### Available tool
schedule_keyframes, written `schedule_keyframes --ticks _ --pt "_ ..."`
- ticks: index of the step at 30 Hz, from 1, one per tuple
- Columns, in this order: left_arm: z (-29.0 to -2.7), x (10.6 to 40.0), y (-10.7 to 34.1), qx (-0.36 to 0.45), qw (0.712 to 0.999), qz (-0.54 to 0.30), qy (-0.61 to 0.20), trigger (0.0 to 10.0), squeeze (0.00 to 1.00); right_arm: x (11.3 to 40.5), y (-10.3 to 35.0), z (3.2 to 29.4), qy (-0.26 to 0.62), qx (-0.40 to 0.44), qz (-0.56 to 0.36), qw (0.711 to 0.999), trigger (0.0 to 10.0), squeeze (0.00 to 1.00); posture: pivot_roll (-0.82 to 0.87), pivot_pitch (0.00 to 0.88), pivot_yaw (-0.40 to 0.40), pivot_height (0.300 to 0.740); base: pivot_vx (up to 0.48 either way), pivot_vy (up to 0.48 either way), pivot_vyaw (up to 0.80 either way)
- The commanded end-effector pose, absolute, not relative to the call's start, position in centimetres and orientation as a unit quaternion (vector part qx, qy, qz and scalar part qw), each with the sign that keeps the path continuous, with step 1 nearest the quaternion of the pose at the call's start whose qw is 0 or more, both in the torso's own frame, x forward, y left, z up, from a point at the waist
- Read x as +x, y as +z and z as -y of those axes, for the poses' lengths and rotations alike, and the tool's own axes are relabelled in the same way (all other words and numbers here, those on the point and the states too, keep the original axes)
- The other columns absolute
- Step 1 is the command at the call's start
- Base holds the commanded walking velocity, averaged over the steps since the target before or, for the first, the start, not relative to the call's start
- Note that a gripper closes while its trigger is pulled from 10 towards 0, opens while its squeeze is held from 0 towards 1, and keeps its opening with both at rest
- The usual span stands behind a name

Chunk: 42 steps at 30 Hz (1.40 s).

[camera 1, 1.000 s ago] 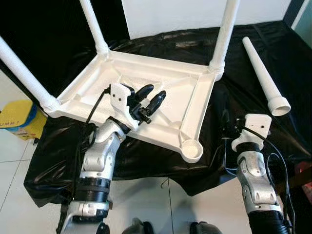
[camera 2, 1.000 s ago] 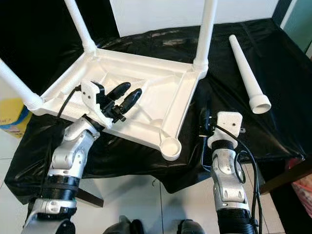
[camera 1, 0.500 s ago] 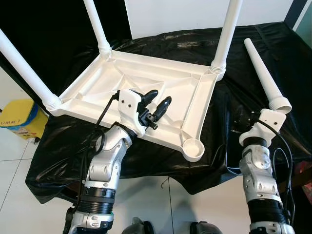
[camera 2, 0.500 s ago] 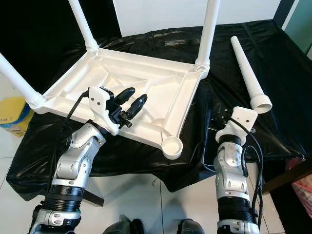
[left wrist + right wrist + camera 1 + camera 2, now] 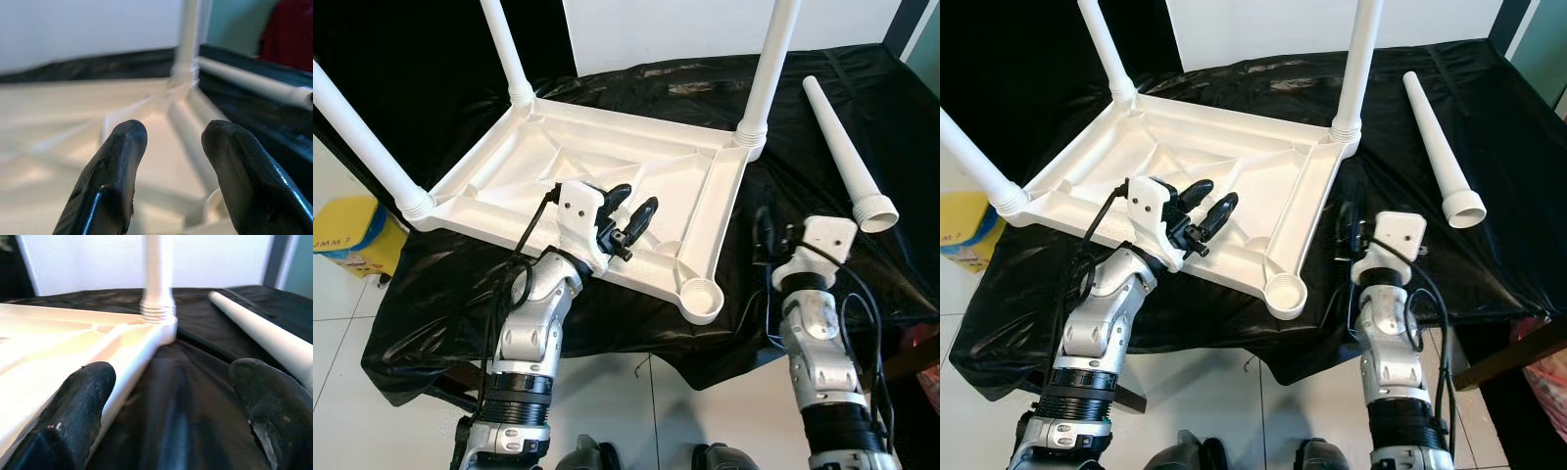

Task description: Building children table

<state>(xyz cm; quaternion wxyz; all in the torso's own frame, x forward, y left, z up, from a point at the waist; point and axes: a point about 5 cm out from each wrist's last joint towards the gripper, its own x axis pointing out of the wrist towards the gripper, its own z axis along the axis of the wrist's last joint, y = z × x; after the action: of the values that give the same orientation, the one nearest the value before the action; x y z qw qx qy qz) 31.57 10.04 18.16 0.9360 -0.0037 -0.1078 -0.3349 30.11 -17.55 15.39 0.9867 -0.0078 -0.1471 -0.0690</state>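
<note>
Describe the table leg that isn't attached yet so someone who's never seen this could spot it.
Find the upturned white tabletop on the black cloth. To the robot's right of it lies a loose white leg, flat on the cloth. The other legs stand screwed into corners; this one lies alone, flared end nearest the robot.

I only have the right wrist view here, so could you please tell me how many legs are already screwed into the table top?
Observer: Three legs stand up from the upside-down table top; the near right corner socket has none.
Operator: Thank you. Is the pale tube I see on the black cloth the fourth leg?
Observer: Yes, the loose leg lies flat on the black cloth, right of the table top, wide end toward the robot.
Operator: And where is the other arm, please?
Observer: The left end effector hovers open over the table top's underside, holding nothing.
Operator: Is mine holding anything?
Observer: No, the right end effector is open, between the table top and the loose leg.
</note>
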Motion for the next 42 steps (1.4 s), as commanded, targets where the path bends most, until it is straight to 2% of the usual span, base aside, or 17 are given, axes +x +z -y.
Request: schedule_keyframes --ticks 1,5,11,21,23,26,32,42 --pt "-12.0 32.5 17.6 -0.033 0.983 0.095 -0.153 10.0 0.00 30.1 15.3 17.4 -0.064 -0.007 0.141 0.988 10.0 0.00 -0.07 0.136 0.029 0.740 0.000 0.000 0.00" --pt "-12.5 32.6 17.4 -0.007 0.984 0.088 -0.153 10.0 0.00 30.4 15.5 18.1 -0.067 -0.025 0.145 0.987 10.0 0.00 -0.08 0.146 0.019 0.740 0.000 0.000 0.00" --pt "-12.6 32.5 17.5 -0.019 0.984 0.100 -0.147 10.0 0.00 30.2 16.0 18.5 -0.043 -0.039 0.154 0.986 10.0 0.00 -0.08 0.160 0.021 0.740 0.000 0.000 0.00" --pt "-14.1 32.5 17.3 -0.010 0.988 0.110 -0.110 10.0 0.00 30.2 15.6 16.6 -0.014 -0.020 0.154 0.988 10.0 0.00 -0.07 0.129 0.002 0.740 0.000 0.000 0.00" --pt "-14.5 32.5 17.6 -0.007 0.989 0.121 -0.084 10.0 0.00 30.5 15.8 15.6 0.007 -0.015 0.156 0.988 10.0 0.00 -0.05 0.082 -0.010 0.740 0.000 0.000 0.00" --pt "-14.4 32.5 17.6 -0.006 0.989 0.127 -0.069 10.0 0.00 30.9 15.9 15.0 0.017 -0.012 0.158 0.987 10.0 0.00 -0.05 0.064 -0.012 0.740 0.000 0.000 0.00" --pt "-14.1 32.4 17.8 0.001 0.987 0.144 -0.072 10.0 0.00 31.3 16.2 13.8 0.030 -0.012 0.168 0.985 10.0 0.00 -0.03 0.048 0.001 0.740 0.000 0.000 0.00" --pt "-13.8 32.3 17.6 0.031 0.985 0.143 -0.089 10.0 0.00 31.1 15.7 13.4 0.030 -0.015 0.167 0.985 10.0 0.00 -0.02 0.046 0.005 0.740 0.000 0.000 0.00"
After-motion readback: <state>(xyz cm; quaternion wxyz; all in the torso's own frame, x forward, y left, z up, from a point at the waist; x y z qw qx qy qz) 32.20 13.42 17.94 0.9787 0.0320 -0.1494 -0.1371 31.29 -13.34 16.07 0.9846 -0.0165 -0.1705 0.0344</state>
